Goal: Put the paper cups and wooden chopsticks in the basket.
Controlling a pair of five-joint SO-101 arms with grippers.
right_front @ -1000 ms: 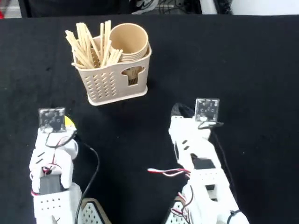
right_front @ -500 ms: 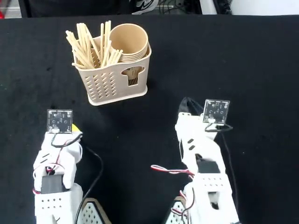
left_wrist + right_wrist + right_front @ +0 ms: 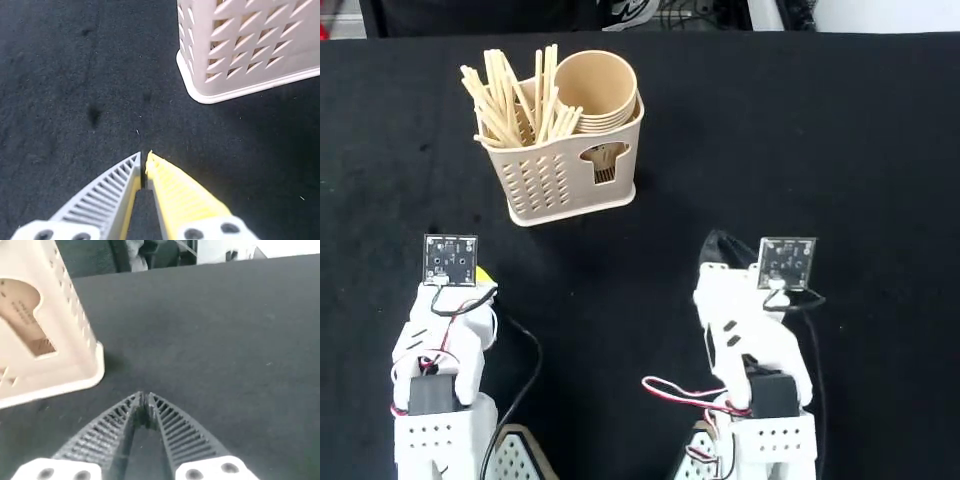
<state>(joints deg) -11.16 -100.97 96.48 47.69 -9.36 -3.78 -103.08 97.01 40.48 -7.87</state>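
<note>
A beige perforated basket (image 3: 565, 175) stands at the back middle-left of the black table. Inside it, several wooden chopsticks (image 3: 515, 100) lean in one compartment and stacked paper cups (image 3: 597, 90) sit in the other. The basket's corner (image 3: 240, 50) appears in the left wrist view, and its side with a handle cutout (image 3: 45, 340) in the right wrist view. My left gripper (image 3: 144, 162), grey and yellow, is shut and holds nothing, low over the cloth in front of the basket. My right gripper (image 3: 144, 401) is shut and holds nothing, to the basket's front right.
The black cloth (image 3: 840, 140) covers the whole table. Both arms (image 3: 445, 330) (image 3: 755, 330) are folded back near the front edge. Dark chairs and clutter stand beyond the far edge (image 3: 145, 255).
The right arm has drawn back toward the front edge and slightly right. The left arm drew back a little early on, then stayed put. The basket and its contents have not moved.
</note>
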